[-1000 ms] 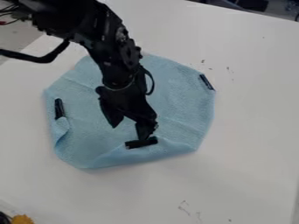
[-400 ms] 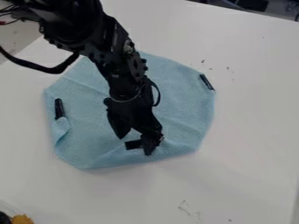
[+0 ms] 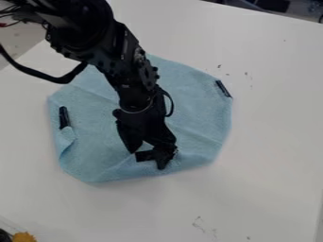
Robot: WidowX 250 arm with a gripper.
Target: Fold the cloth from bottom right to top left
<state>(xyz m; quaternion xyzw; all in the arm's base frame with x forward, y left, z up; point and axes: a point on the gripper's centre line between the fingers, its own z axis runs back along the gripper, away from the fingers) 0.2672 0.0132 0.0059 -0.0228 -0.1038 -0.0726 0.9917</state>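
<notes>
Count one orange thing (image 3: 24, 237) at the near left; beyond it, one light blue cloth (image 3: 95, 142) on one white table (image 3: 265, 142), with three black strips (image 3: 64, 117) on it. Lies spread, turned over along the near edge and curled at the left. At the nearest strip, count one gripper (image 3: 147, 159), parted part-way at the jaws; cannot tell whether holding strip or cloth.

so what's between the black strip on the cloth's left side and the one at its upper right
In the camera view, the light blue cloth spans the stretch between them, with the black arm crossing over it.
</notes>
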